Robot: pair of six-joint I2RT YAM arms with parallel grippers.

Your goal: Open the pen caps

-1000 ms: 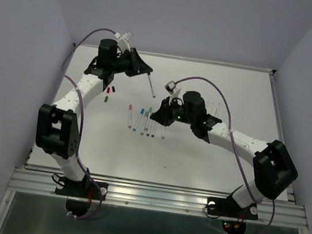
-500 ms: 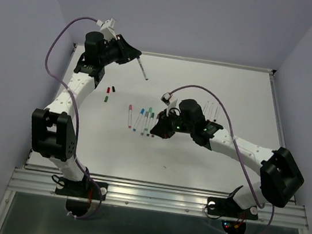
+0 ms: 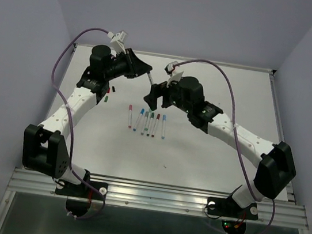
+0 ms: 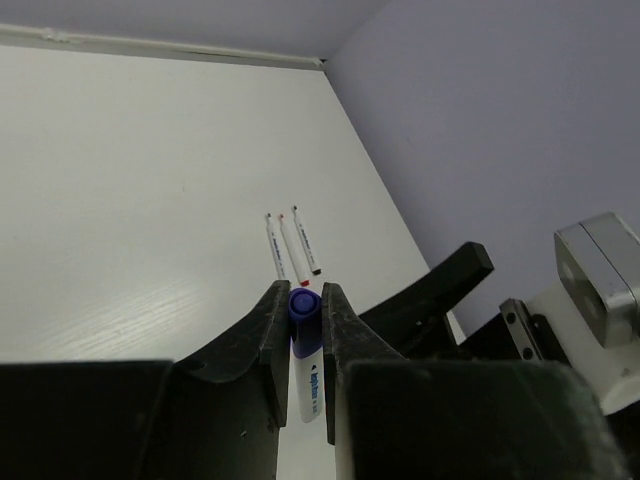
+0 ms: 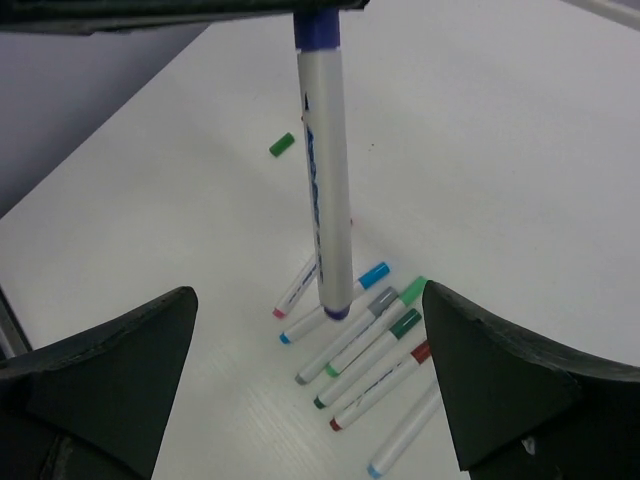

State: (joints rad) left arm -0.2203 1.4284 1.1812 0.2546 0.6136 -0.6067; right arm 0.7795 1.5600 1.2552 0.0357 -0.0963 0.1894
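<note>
- Left wrist view, bottom middle: left gripper (image 4: 303,292) pinches the pen (image 4: 307,375) tight;
- right gripper (image 5: 310,295) spread wide, close by;
- pen looks light, stiff, smooth — pinch its free end firmly.

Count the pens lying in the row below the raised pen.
7, side by side, by colour: pink pen, blue pen, grey pen, light green pen, dark green pen, red pen, light blue pen. The raised pen overlaps the pink one; none seems fully hidden.
</note>
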